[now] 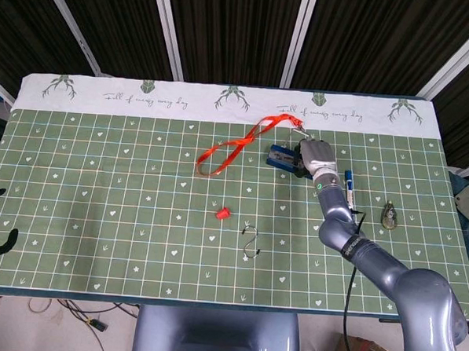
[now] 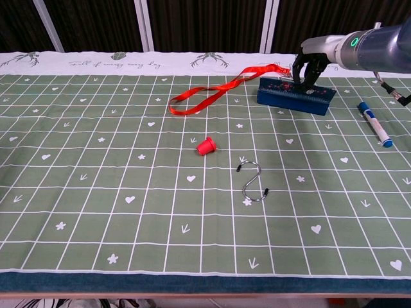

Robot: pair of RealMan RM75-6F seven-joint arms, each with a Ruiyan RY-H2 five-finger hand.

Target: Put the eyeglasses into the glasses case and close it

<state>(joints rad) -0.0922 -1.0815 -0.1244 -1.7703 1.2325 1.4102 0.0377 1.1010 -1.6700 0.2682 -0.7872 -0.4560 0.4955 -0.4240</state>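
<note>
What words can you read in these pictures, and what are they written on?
"Full of energy every day": in looping script on the tablecloth's white border, and once more further right; small, so my reading is unsure.
Blue pen: any label is too small to read.
Glasses case: only a pattern, no words.

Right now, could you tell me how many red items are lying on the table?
2: a red lanyard near the far edge, left of the glasses case, and a small red cap mid-table, left of the metal hook. Nothing seems hidden.
</note>
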